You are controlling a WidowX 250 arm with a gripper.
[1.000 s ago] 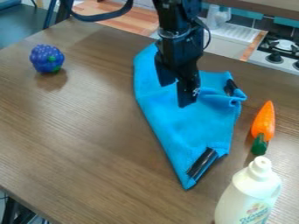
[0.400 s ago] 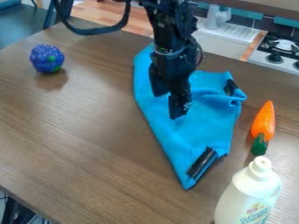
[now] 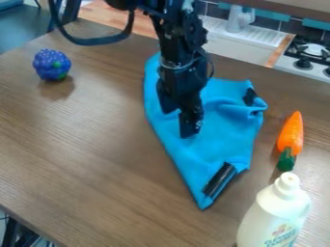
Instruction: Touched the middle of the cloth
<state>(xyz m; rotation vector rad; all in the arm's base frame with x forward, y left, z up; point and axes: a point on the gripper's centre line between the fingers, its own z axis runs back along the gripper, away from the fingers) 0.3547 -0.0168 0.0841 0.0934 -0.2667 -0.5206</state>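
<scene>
Blue cloth (image 3: 222,128): lying under your gripper (image 3: 187,126) on the table (image 3: 97,144), its narrow end pointing toward 6 o'clock; its whole outline is now sitting a touch nearer 9 o'clock than in the earlier frames.
Gripper travel: you are bringing it down the view toward 7 o'clock, over the middle of the cloth.
Gripper state: you are getting no clear sight of whether it is open or closed, and nothing is visibly hanging from it.
Contact: the cloth's slight shift is suggesting that you are touching and dragging it a little, so the touch is probably happening now.
Carrot (image 3: 291,132): resting at 3 o'clock from the cloth, unchanged.
White bottle (image 3: 274,214): standing at 5 o'clock, unchanged.
Purple berries (image 3: 50,64): sitting well apart at 10 o'clock, unchanged.
Next move: pressing further is helping the sliding, so you are probably needing to stay down and drag the cloth further toward 9 o'clock.
</scene>
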